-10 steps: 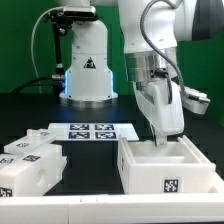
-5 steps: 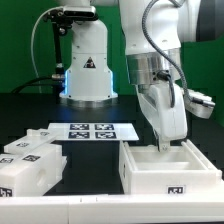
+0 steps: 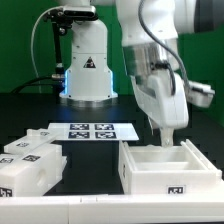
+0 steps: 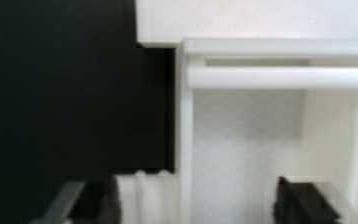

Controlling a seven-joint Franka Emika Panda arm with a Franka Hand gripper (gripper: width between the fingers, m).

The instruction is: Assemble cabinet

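Hanging just over the rear wall of the cabinet body (image 3: 170, 172), the end effector (image 3: 165, 138) has its jaws partly open and seems to hold nothing. In the wrist view the two dark fingers (image 4: 307, 203) stand either side of a thin upright white wall (image 4: 183, 120). A ribbed white piece lies close to one finger, and I cannot tell what it is.

The cabinet body sits open side up on the tabletop (image 3: 95, 165), low on the exterior view's right, with a tag on its front face.

The main risk, as I judge it, is the wall sitting off-centre between the fingers. A descent could then set one fingertip on the wall's top edge and shove or tip the box. Closing unevenly would drag the box sideways before the grip settles. Lifting by one thin wall could also let the body swing.

Room for moving looks good behind the box, where the tabletop is bare, and inside its hollow. On the exterior view's left, the marker board (image 3: 92, 131) lies near the box's rear corner. The loose parts (image 3: 30, 168) lie well apart across a dark strip. The exterior view's right edge crops the scene, so clearance there is unknown.
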